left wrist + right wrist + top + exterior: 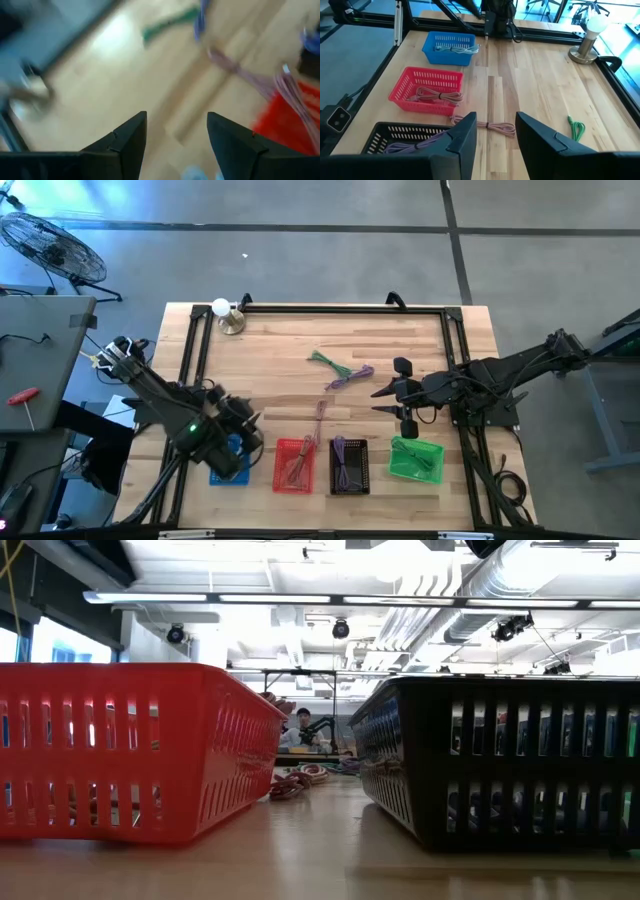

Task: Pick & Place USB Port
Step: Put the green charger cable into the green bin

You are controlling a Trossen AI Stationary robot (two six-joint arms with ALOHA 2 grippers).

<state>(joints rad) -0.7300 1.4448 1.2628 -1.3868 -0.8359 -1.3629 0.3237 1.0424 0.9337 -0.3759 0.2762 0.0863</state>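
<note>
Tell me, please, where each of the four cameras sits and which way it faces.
High: overhead, facing down; both arms, four baskets.
Low: tabletop level between red basket and black basket, facing the room; left gripper shows at top left.
Left wrist: above the table, open left gripper at bottom.
Right wrist: facing the left arm, open right gripper at bottom.
Shared: pink cable beside the red basket.

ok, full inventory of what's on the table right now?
Blue basket: 1, near edge, far left, pale cable inside.
Red basket: 1, right of blue, pink cable inside.
Black basket: 1, right of red, purple cable inside.
Green basket: 1, far right of row.
Loose pink cable: 1, just behind red basket.
Loose green cable: 1, table centre.
Loose purple cable: 1, beside green cable.
Lamp: 1, white bulb, far left corner.
Left tool: open, over blue basket.
Right tool: open, above table behind green basket.
</note>
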